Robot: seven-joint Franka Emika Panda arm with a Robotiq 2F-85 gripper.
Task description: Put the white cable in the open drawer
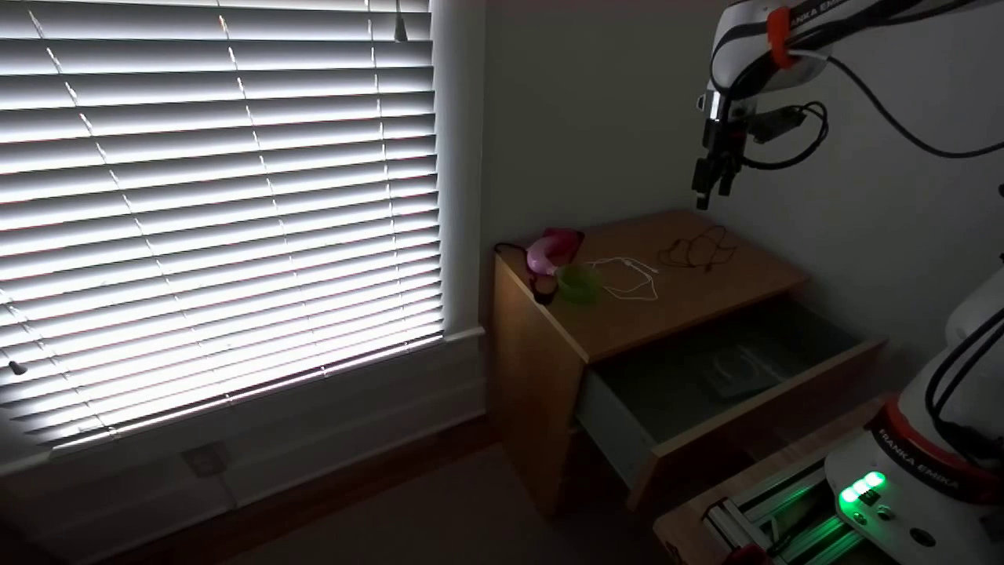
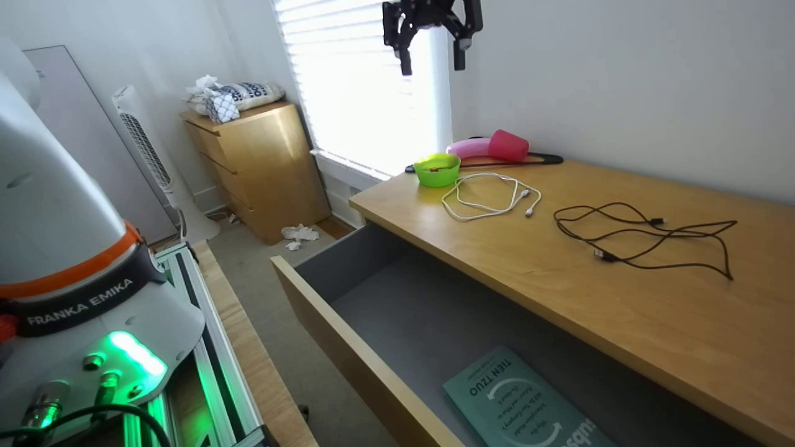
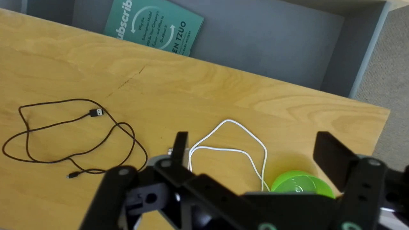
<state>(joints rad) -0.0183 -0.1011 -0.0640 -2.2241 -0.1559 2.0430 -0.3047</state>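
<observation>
The white cable [image 2: 490,213] lies in loose loops on the light-wood cabinet top, beside a green bowl. It also shows in an exterior view [image 1: 648,271] and in the wrist view [image 3: 227,120], where the gripper hides part of it. The open drawer [image 2: 397,304] is pulled out below the cabinet top, with a grey inside; it also shows in the wrist view [image 3: 271,41] and in an exterior view [image 1: 667,408]. My gripper [image 2: 433,69] is open and empty, high above the cabinet top. In the wrist view its fingers [image 3: 252,140] frame the cable and part of the bowl.
The green bowl [image 2: 438,171] touches or nearly touches the cable. A pink object [image 2: 509,146] with a black strap lies behind it. A dark cable [image 3: 44,162] lies on the cabinet top. A teal book [image 2: 528,403] lies in the drawer. A wall stands behind the cabinet.
</observation>
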